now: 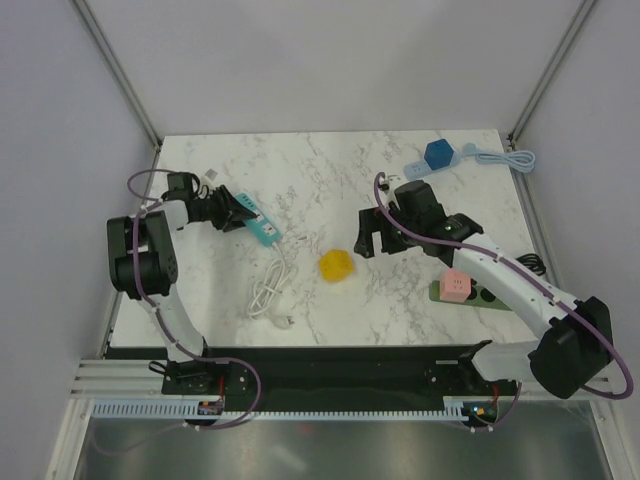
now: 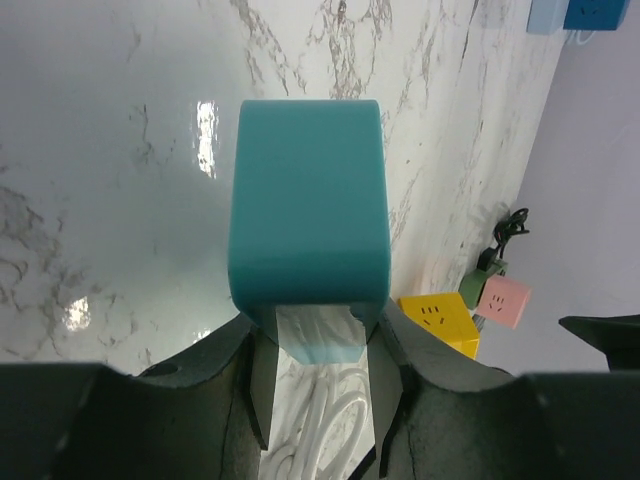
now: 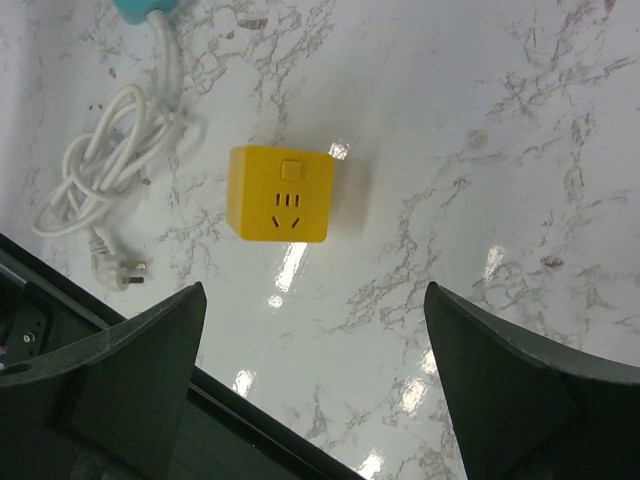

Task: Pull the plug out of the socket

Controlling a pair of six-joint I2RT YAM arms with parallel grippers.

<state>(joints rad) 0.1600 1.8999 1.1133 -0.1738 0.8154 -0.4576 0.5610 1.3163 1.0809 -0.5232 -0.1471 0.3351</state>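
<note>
My left gripper [image 1: 232, 212] is shut on the far end of a teal power strip [image 1: 258, 224], which lies on the marble table at the left. In the left wrist view the strip [image 2: 310, 200] sits between my fingers [image 2: 225, 365]. A yellow cube adapter [image 1: 336, 265] lies alone on the table, apart from the strip, sockets facing up [image 3: 282, 193]. My right gripper [image 1: 371, 243] hovers just right of the cube, open and empty [image 3: 315, 385]. The strip's white cable [image 1: 270, 290] lies coiled in front, ending in a plug [image 3: 125, 270].
A pink cube [image 1: 457, 285] sits on a dark green power strip [image 1: 490, 297] at the right. A blue cube [image 1: 439, 154] sits on a light-blue strip with its cable [image 1: 505, 158] at the back right. The table [image 1: 330, 170] ends at a black front rail.
</note>
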